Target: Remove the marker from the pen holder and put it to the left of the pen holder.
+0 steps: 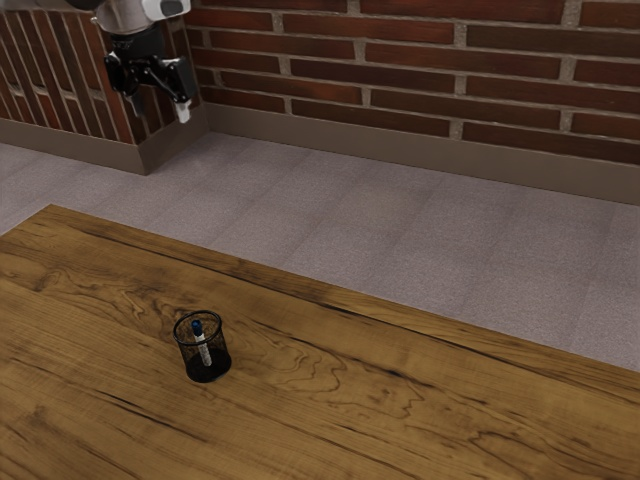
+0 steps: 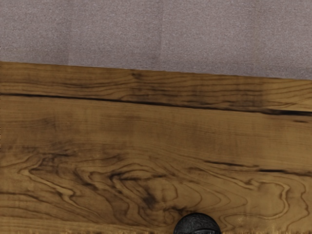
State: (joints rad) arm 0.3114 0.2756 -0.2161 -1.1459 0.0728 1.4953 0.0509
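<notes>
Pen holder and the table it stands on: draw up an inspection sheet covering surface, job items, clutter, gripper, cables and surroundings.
Surface: wooden table, swirling grain with dark, crack-like streaks.
Pen holder: black mesh, upright on the table.
Marker: inside the pen holder, blue end up, tilted; not yet taken out.
Clutter: nothing seen.
Gripper: black, fingers apart, nothing between them; raised, toward the exterior view's upper left.
Cables: nothing seen.
Surroundings: brick wall with a plain baseboard; grey-mauve floor beyond the table edge.
Unclear: dark round thing at the wrist view's lower edge; cannot tell what it is.
</notes>
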